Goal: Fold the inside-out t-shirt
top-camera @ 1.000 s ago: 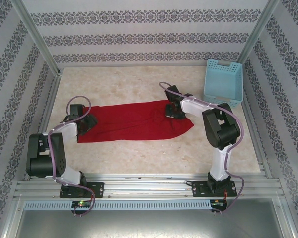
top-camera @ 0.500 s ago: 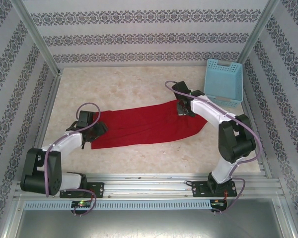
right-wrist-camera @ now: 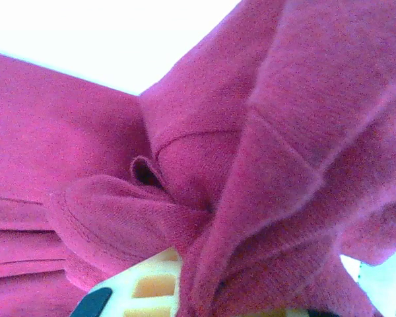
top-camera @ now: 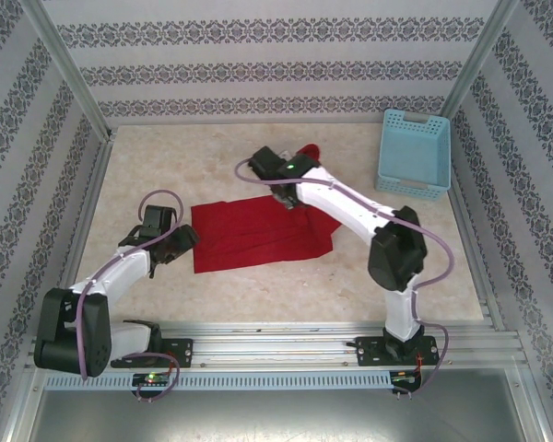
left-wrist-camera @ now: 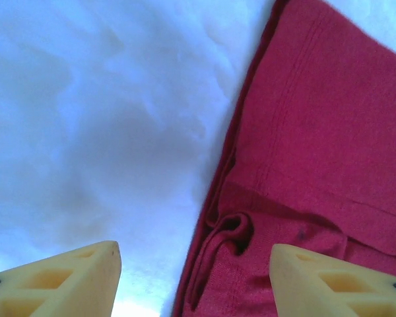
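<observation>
The inside-out t-shirt (top-camera: pixel 249 238) is plain red and lies across the middle of the table, its right part lifted and doubled back over itself. My right gripper (top-camera: pixel 284 196) hangs over the shirt's right part, shut on a bunched fold of the red cloth (right-wrist-camera: pixel 284 132). That cloth drapes over the right gripper (right-wrist-camera: pixel 214 300) and hides most of its fingers. My left gripper (top-camera: pixel 180 241) is low at the shirt's left edge and stands open. In the left wrist view the left gripper (left-wrist-camera: pixel 193 254) straddles the shirt's hem (left-wrist-camera: pixel 317 165) without gripping it.
A light blue plastic basket (top-camera: pixel 415 152) stands at the back right corner. Patterned walls close in the table on three sides. Bare table (top-camera: pixel 212 161) lies behind the shirt and also in front of it.
My right gripper has risen and moved slightly left, lifting the shirt's right part with it. The shirt now looks shorter. The left gripper has edged slightly right.
</observation>
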`<state>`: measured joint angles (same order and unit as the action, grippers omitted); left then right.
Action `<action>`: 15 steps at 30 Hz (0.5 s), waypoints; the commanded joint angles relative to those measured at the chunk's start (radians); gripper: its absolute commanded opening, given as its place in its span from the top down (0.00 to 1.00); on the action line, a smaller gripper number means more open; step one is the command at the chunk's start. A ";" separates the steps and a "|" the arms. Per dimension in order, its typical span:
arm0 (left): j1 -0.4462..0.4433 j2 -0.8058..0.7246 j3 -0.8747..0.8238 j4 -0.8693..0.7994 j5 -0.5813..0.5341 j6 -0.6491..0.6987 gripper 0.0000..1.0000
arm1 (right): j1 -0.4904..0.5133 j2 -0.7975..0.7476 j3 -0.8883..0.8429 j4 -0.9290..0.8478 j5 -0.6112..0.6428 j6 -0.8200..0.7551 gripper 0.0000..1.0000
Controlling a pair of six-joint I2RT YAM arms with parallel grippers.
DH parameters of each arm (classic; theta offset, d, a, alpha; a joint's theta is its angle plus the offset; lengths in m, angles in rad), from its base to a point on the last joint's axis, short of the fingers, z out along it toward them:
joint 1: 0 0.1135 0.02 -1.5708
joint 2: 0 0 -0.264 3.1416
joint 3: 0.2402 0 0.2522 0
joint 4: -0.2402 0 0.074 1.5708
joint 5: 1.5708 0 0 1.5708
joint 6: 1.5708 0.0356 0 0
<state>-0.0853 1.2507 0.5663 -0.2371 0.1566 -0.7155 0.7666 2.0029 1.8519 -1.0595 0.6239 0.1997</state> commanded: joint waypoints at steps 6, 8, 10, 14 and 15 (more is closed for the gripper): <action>-0.033 0.062 -0.056 0.183 0.093 -0.009 0.43 | 0.090 0.230 0.336 -0.204 -0.136 0.130 1.00; -0.041 0.086 -0.070 0.221 0.116 -0.021 0.44 | 0.098 0.244 0.367 -0.204 -0.176 0.154 1.00; -0.055 0.109 -0.087 0.268 0.131 -0.034 0.46 | 0.103 0.246 0.381 -0.192 -0.217 0.178 1.00; -0.079 0.147 -0.109 0.324 0.135 -0.053 0.51 | 0.105 0.242 0.381 -0.157 -0.300 0.219 1.00; -0.085 0.154 -0.111 0.335 0.135 -0.059 0.52 | 0.106 0.242 0.382 -0.148 -0.325 0.231 1.00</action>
<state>-0.1246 1.3437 0.4889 -0.0433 0.2157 -0.7399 0.8665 2.2536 2.2040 -1.2110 0.3847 0.3695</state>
